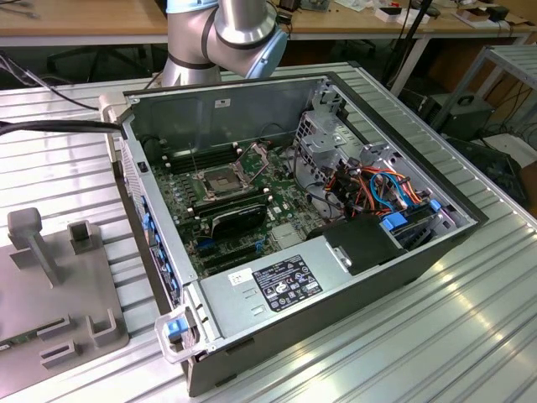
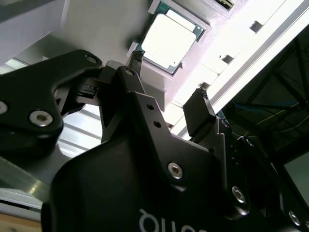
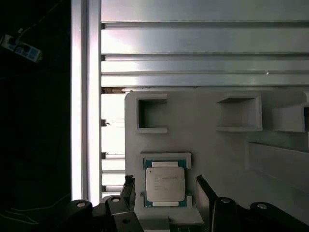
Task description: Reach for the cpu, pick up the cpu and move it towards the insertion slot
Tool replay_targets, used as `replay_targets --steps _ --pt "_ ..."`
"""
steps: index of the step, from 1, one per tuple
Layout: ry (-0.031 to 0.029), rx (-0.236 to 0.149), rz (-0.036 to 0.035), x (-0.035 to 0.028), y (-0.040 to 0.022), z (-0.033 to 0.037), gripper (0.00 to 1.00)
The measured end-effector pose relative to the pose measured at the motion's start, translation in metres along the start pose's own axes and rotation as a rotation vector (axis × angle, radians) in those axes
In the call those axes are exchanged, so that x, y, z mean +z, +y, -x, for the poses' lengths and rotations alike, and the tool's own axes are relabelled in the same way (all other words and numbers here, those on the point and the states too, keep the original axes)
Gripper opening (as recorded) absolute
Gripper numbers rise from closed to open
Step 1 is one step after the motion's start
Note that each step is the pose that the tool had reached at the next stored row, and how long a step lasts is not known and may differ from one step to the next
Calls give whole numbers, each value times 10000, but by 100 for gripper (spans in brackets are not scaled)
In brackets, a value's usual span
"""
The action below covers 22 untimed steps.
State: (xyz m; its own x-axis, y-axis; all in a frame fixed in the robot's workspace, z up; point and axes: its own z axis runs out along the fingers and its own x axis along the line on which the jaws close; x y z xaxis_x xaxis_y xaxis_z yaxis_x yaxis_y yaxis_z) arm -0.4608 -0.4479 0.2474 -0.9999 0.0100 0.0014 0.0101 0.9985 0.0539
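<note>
The cpu (image 3: 165, 184) is a small square chip with a pale metal lid, lying flat in a recess of a grey holder plate (image 3: 217, 150). It also appears in the second wrist view as the cpu (image 2: 169, 38). My gripper (image 3: 164, 189) is open, with one dark finger on each side of the chip and a gap to each. In the second wrist view the gripper (image 2: 168, 75) hangs short of the chip. The insertion slot (image 1: 220, 180) is the silver-framed square socket on the motherboard inside the open computer case, its frame lifted.
The open computer case (image 1: 336, 277) lies on a ribbed aluminium table (image 1: 436, 336). A black finned block (image 1: 239, 217), coloured cables (image 1: 377, 189) and a drive cage (image 1: 323, 138) crowd the inside. A grey fixture plate (image 1: 50, 285) lies at the exterior view's left. The arm's base joint (image 1: 226, 34) stands behind the case.
</note>
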Motion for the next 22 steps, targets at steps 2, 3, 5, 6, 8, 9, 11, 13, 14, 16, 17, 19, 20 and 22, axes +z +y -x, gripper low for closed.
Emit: replay_targets --steps 2,3,5,6,8,9,11,13,14,16,17,19,20,22 --pt "2 0 0 45 -2 0 62" --pt "1 0 -10 80 -5 1 62" --pt "2 4 -30 155 -8 0 62" --pt "3 5 -33 183 -10 0 62" --pt "2 5 -78 229 -13 1 62" --pt "2 5 -92 235 -14 1 62" --pt "0 5 -124 250 -17 1 62" --pt "2 6 -161 277 -21 1 62" --pt "1 5 -186 302 -25 1 62" --pt "1 9 -309 329 -29 0 62" --pt "2 7 -398 334 -30 0 62" --pt "-1 5 -503 341 -32 1 62" --pt "-1 4 -504 341 -32 1 62" --pt "-1 5 -506 341 -32 1 62"
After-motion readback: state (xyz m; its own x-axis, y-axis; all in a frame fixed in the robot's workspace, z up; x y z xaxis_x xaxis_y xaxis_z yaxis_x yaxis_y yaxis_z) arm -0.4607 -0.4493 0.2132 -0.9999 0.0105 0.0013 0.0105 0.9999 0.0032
